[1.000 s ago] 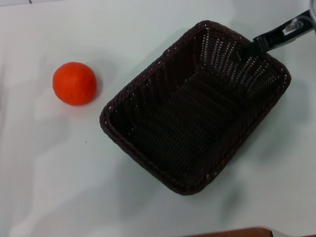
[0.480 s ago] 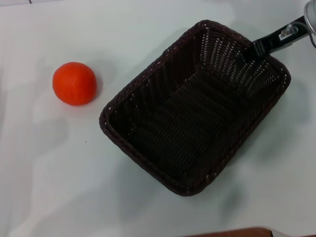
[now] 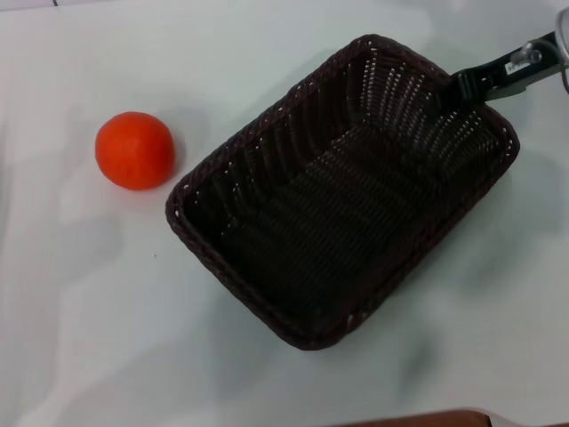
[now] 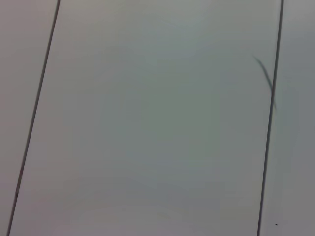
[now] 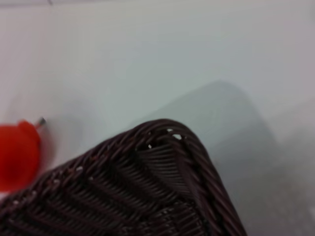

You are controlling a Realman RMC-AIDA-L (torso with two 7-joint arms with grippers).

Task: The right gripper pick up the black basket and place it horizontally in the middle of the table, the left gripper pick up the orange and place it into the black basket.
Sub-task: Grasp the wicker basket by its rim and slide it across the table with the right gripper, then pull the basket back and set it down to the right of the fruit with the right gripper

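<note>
My fingers are clamped on the far right rim of the black basket (image 3: 342,191), my right gripper (image 3: 455,87) pinching the braid. It lies slantwise on the table (image 3: 80,302), feeling light and stiff. The orange (image 3: 134,149) sits just left of it.

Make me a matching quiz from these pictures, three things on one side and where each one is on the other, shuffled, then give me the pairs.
Things:
1. orange
2. black basket
3. right gripper

Places:
A. at the basket's far right rim
B. alone on the table, left of the basket
C. lying diagonally, right of centre

Pairs: 1-B, 2-C, 3-A
</note>
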